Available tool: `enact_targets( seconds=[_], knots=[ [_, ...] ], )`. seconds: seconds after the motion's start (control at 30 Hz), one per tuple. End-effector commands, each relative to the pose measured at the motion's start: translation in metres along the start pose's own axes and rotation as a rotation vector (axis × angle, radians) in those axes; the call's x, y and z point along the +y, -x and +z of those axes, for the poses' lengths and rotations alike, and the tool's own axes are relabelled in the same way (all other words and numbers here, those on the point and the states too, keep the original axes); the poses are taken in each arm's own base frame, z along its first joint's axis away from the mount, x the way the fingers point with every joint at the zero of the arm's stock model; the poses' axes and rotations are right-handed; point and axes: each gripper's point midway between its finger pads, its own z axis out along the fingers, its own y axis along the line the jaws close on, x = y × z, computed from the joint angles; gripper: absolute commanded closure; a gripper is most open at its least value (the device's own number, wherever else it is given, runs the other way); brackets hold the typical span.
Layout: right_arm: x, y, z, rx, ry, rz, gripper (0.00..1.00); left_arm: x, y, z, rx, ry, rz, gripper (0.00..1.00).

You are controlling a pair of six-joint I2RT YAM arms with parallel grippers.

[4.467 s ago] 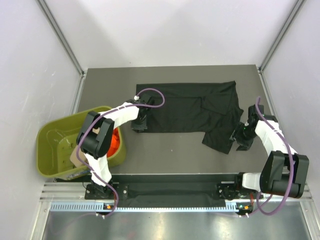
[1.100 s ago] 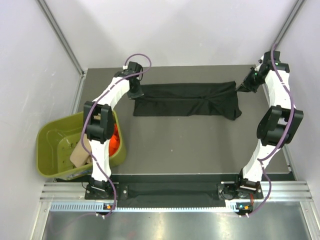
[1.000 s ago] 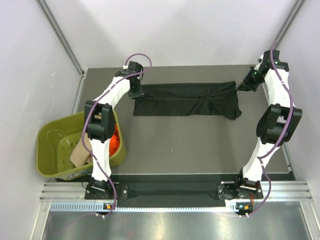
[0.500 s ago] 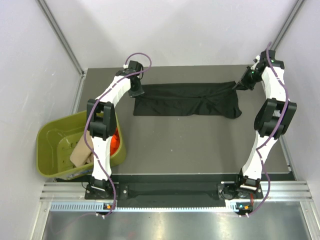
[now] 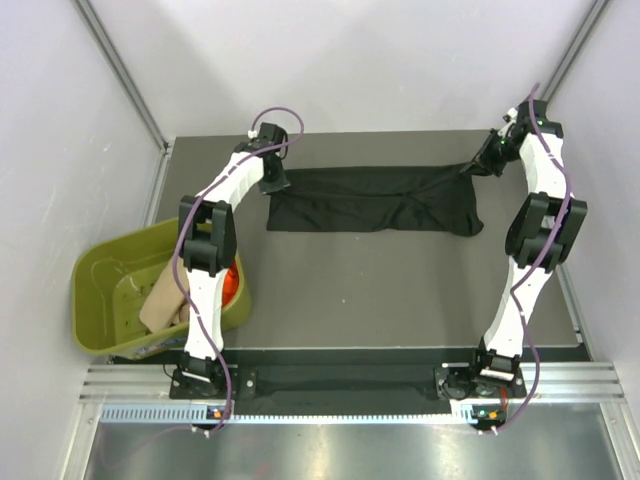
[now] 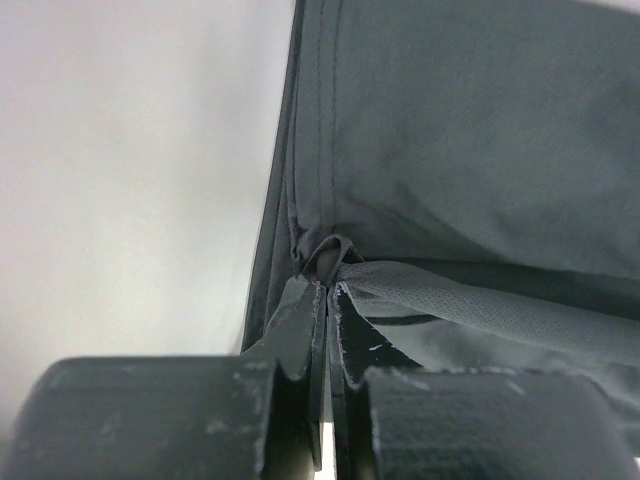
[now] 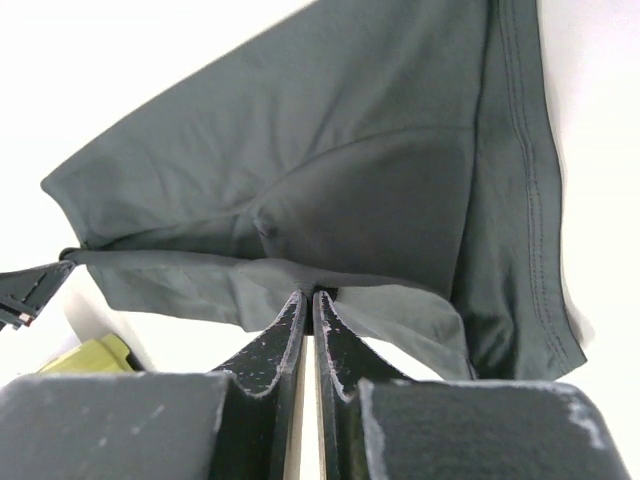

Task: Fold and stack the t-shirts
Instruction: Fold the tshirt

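The black t-shirt [image 5: 370, 199] lies folded in a long band across the far part of the table. My left gripper [image 5: 272, 181] is shut on its far left corner; the left wrist view shows the pinched black cloth [image 6: 440, 150] at the fingertips [image 6: 300, 300]. My right gripper [image 5: 475, 166] is shut on its far right corner, lifted slightly; the right wrist view shows the black t-shirt [image 7: 330, 170] hanging from the closed fingertips [image 7: 290, 310]. The orange-red t-shirt [image 5: 231, 282] and the beige t-shirt [image 5: 163, 300] lie in the tub.
The olive-green plastic tub [image 5: 110, 300] stands on the table's near left corner beside the left arm. The grey table [image 5: 400, 290] spreads in front of the shirt. White walls enclose the back and both sides.
The near half of the black t-shirt was folded away from the arms into a narrow band. Over the last second both grippers moved slightly towards each other.
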Motion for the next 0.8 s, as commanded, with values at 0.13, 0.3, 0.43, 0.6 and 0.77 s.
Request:
enact_targets(
  seconds=[0.13, 0.3, 0.43, 0.6, 0.77],
  knots=[
    [0.015, 0.026, 0.002, -0.069, 0.085, -0.011, 0.96, -0.009, 0.032, 0.003, -0.084, -0.030, -0.045, 1.00],
    [0.016, 0.034, 0.014, -0.076, 0.123, 0.002, 0.95, -0.008, 0.031, 0.010, -0.081, -0.023, -0.048, 1.00],
    [0.016, 0.040, 0.026, -0.079, 0.154, 0.007, 0.95, -0.006, 0.031, 0.017, -0.078, -0.018, -0.059, 1.00],
    [0.023, 0.052, 0.031, -0.117, 0.202, 0.011, 0.95, -0.005, 0.030, 0.024, -0.076, -0.014, -0.064, 1.00],
    [0.025, 0.061, 0.033, -0.136, 0.234, 0.033, 0.97, -0.005, 0.030, 0.027, -0.077, -0.016, -0.066, 1.00]
  ],
)
